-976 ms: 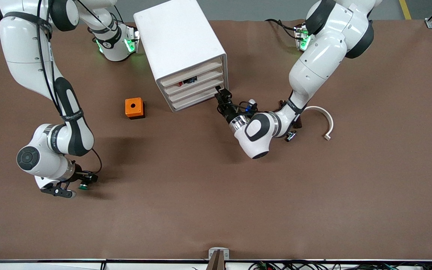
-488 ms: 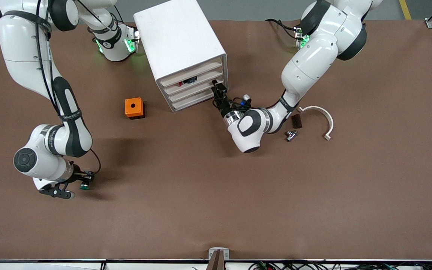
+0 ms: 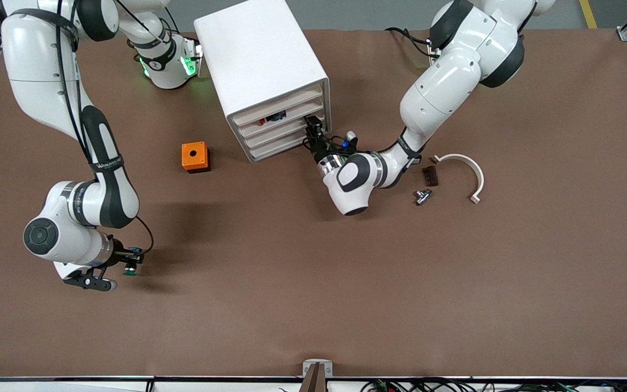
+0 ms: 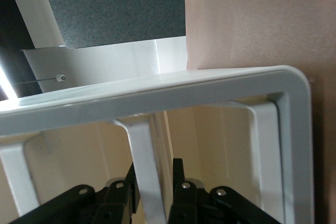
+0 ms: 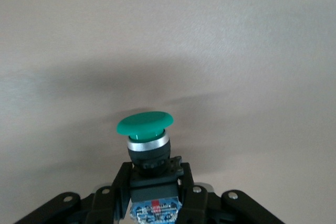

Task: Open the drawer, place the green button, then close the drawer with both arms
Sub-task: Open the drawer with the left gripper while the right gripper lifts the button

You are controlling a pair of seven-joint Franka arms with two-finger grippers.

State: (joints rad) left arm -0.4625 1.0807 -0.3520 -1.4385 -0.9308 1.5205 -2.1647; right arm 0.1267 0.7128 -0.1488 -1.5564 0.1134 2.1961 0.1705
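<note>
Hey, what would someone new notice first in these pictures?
The white cabinet near the arms' bases, the left hand at the drawer with its fingers around a rib. Then the right hand shut on the green button above bare table.

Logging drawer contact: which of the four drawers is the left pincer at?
The third drawer from the top; the left pincer meets its end, below the drawer showing red-black parts.

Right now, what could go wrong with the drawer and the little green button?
The left gripper has its fingers on either side of a thin front edge at the cabinet; the grip looks small, so it might slip when pulling. The right gripper pinches only the base of the button, lifted above the table; a jolt could drop it.
</note>
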